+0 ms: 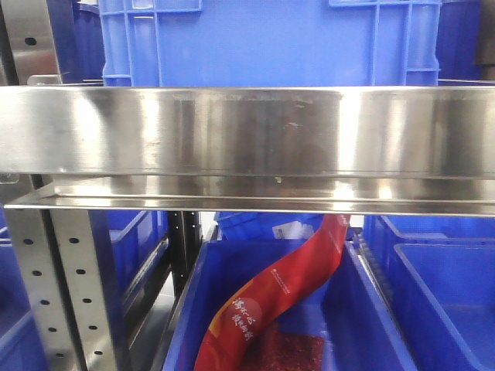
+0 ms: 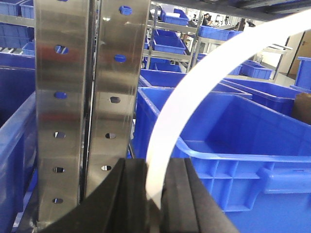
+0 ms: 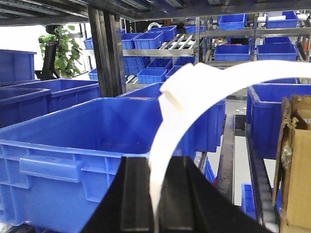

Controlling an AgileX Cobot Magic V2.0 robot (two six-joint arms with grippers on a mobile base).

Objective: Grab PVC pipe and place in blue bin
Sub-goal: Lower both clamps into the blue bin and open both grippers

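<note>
Now left tool [image 2: 156, 170] and right tool [image 3: 158, 167] are both pinching the white PVC pipe [image 2: 166, 126] tight; advise moving together, clearing the blue bin [image 2: 228, 153] rim before releasing.

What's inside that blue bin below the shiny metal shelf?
A red printed bag leans across the bin, over something red on its floor. The shelf covers the bag's top.

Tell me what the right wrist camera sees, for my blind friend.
The robot's right hand pinches a bent white PVC pipe that arches upward. Nearby are a big blue bin and a cardboard box.
</note>
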